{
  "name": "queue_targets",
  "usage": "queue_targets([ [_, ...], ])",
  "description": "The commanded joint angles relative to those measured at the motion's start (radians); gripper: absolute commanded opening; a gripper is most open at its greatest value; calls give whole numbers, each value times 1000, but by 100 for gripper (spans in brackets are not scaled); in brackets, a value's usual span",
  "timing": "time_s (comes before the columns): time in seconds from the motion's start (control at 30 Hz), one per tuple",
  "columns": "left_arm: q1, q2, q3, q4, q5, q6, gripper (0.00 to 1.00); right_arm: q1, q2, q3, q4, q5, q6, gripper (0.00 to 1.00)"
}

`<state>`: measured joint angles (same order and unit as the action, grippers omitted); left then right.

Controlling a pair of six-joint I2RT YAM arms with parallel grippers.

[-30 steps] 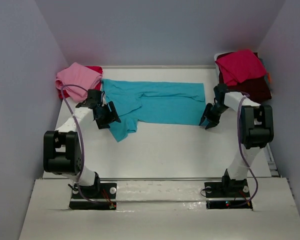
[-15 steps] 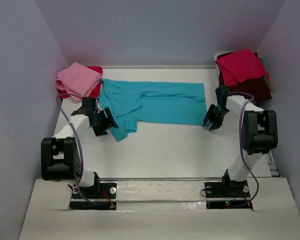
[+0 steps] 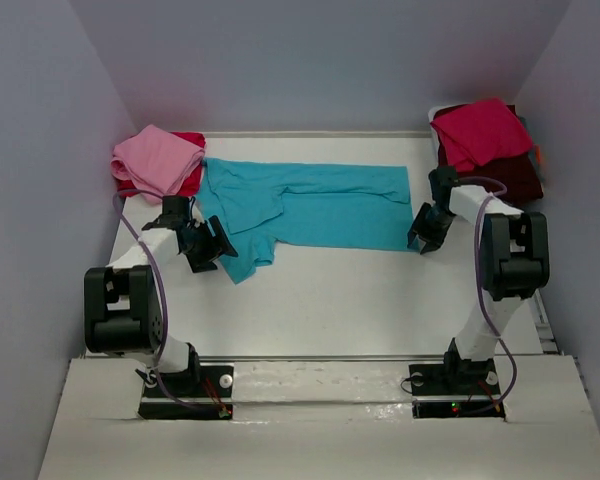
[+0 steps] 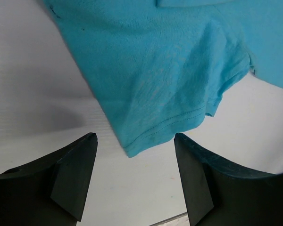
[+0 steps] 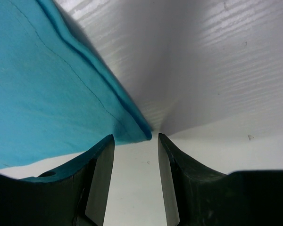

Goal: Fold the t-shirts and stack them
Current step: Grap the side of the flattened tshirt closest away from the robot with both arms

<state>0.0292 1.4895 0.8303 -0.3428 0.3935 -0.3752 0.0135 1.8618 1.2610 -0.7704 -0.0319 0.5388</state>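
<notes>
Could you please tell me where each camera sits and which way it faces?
Top: above and behind the bases, looking down on the table; left arm and right arm show.
Left wrist: looks past its fingers at the turquoise shirt's sleeve.
Right wrist: looks past its fingers at the shirt's corner.
All three share the shirt.

We see a white desk (image 3: 360, 300), boxed in by plain pale lavender walls (image 3: 320, 60) left, right and far.

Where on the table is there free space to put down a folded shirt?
The widest bare patch is the near half of the table, between the turquoise t-shirt and the arm bases. Crowded: the far left corner with the pink t-shirt pile, the far right with the crimson t-shirt pile.
</notes>
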Motion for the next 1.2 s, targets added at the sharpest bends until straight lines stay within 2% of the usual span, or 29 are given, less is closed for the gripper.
queue_targets([
  [0.0,12,5,-7,13,27,21,78,0,33,73,36,27,1,48],
  [0.53,12,35,-29,7,44,19,78,0,50,101,13,27,-3,48],
  [1.17,12,35,-85,-19,140,7,77,0,53,117,2,27,-7,48],
])
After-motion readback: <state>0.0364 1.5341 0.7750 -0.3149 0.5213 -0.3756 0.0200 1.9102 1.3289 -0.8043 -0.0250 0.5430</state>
